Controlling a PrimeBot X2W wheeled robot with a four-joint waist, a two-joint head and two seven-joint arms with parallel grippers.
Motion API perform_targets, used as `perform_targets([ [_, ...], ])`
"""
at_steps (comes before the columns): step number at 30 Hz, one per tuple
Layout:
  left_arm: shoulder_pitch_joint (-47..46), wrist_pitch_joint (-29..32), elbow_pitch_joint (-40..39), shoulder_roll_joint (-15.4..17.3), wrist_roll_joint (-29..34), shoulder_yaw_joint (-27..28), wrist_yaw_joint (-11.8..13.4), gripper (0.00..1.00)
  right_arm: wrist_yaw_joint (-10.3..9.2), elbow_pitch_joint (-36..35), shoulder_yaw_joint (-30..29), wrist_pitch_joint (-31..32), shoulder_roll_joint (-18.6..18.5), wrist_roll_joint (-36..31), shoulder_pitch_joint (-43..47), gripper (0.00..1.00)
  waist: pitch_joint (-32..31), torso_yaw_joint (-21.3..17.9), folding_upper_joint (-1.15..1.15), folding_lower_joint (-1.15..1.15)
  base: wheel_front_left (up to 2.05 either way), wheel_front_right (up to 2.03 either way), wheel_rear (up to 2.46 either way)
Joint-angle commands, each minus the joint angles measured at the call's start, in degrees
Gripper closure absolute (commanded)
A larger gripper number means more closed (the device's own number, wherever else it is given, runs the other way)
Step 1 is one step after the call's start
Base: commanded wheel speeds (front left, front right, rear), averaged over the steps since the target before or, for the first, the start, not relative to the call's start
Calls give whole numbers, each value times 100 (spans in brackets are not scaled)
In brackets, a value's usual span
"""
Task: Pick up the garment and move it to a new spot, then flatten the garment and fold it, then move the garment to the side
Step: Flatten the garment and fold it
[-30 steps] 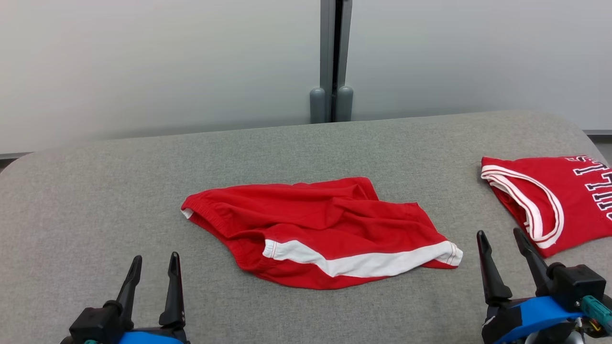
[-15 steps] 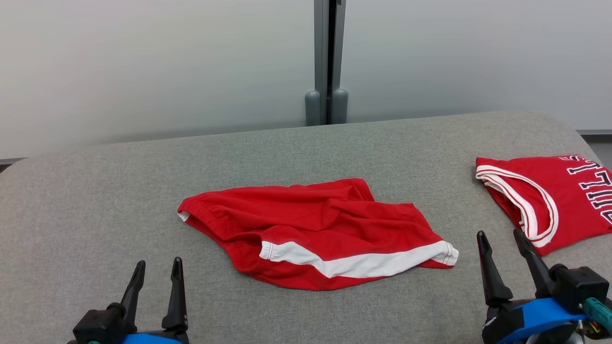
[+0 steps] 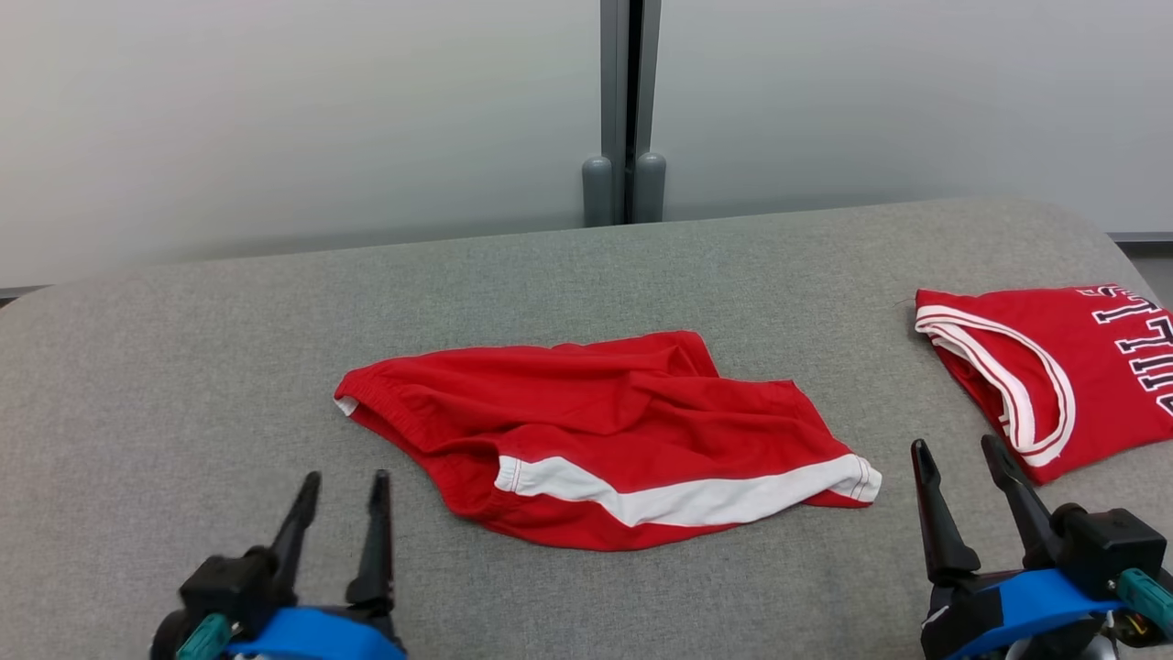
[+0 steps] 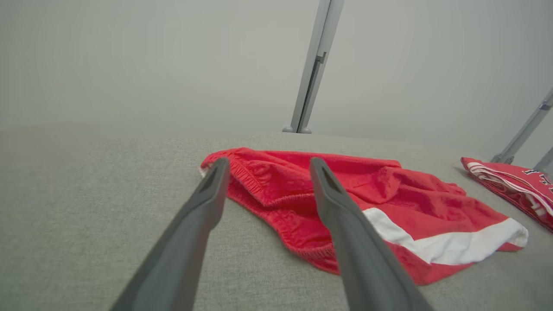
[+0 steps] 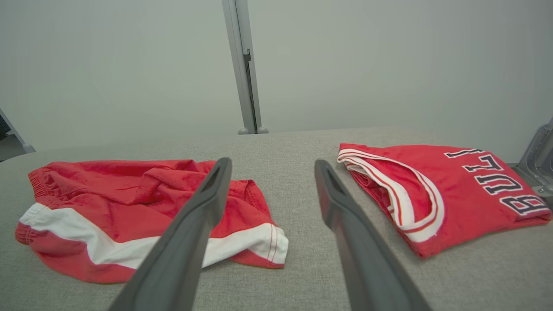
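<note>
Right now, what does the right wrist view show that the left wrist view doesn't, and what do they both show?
Right wrist view: the right end effector, open, aimed between the two garments, with the folded jersey laid out in front of it and dark lettering across its front.
Left wrist view: the left end effector, open, pointing at the gathered waistband end of the shorts.
Both: the crumpled red shorts with their white stripe on the grey padded surface, the jersey to their right, and the grey post behind.
</note>
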Motion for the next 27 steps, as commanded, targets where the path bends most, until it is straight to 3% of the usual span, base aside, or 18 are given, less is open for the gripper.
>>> perform_targets([
  [1, -119, 38, 22, -1, -29, -39, -31, 0, 1, -19, 4, -17, 6, 10, -41, 0, 16, 0, 0, 0, 0, 0, 0],
  [12, -1117, 1134, 1114, -134, -712, -1065, -335, 0, 1, 71, 229, -27, 3, 6, -246, 0, 258, -139, 0, 0, 0, 0, 0],
  [22, -1874, 1309, 2003, -61, -1345, -1551, -350, 0, 1, 310, 434, -78, 4, 101, -467, 0, 530, -334, 0, 0, 0, 0, 0],
  [23, -1915, 1291, 2040, -37, -1399, -1619, -350, 10, 1, 335, 450, -90, 4, 120, -483, 0, 550, -342, 0, 0, 0, 0, 0],
  [24, -1958, 1221, 2077, -3, -1415, -1662, -350, 68, 1, 358, 467, -82, 4, 129, -500, 0, 571, -345, 0, 0, 0, 0, 0],
  [25, -1990, 1172, 2114, 17, -1463, -1699, -350, 100, 1, 383, 485, -54, 4, 134, -517, 0, 597, -346, 0, 0, 0, 0, 0],
  [27, -2016, 1023, 2191, 63, -1507, -1714, -351, 100, 1, 445, 502, 21, 4, 146, -556, 0, 637, -337, 0, 0, 0, 0, 0],
])
